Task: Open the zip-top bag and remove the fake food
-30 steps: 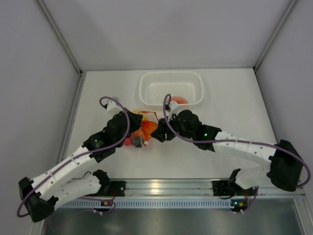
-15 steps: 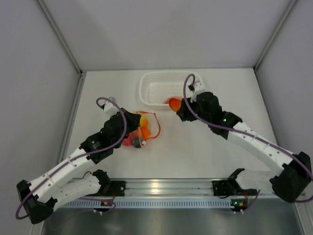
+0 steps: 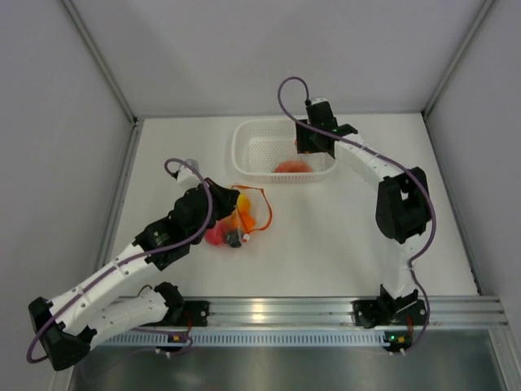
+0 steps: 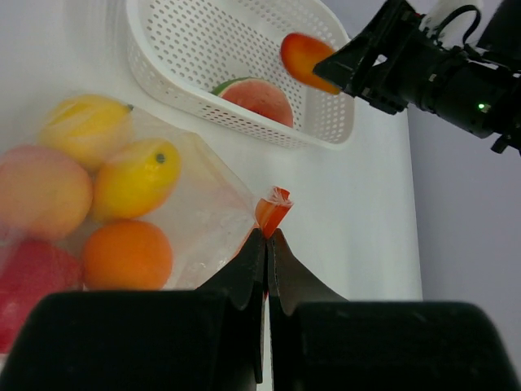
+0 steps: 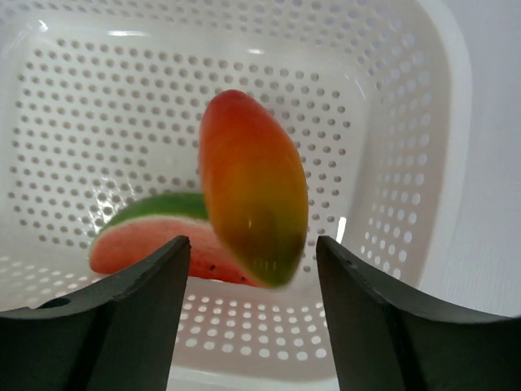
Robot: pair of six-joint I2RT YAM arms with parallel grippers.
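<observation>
The zip-top bag (image 3: 238, 217) lies mid-table, clear with an orange-red zip strip (image 4: 273, 208). My left gripper (image 4: 267, 235) is shut on a corner of that strip; it also shows in the top view (image 3: 229, 234). Inside the bag are two yellow fruits (image 4: 134, 175), an orange (image 4: 126, 252), a peach-pink one (image 4: 41, 191) and a red one (image 4: 23, 281). My right gripper (image 5: 252, 244) is open over the white basket (image 3: 244, 155). A red-orange-green mango (image 5: 252, 187) hangs free between its fingers, touching neither. It also shows in the left wrist view (image 4: 303, 59).
A watermelon slice (image 5: 146, 240) lies in the basket (image 5: 81, 98), also seen from above (image 3: 291, 167). The basket sits at the back of the white table. Grey walls close in the left, right and back. A metal rail runs along the near edge.
My right arm swung from the bag up and back to the basket with the mango, and its jaws now stand open around it. My left gripper kept its hold on the strip.
</observation>
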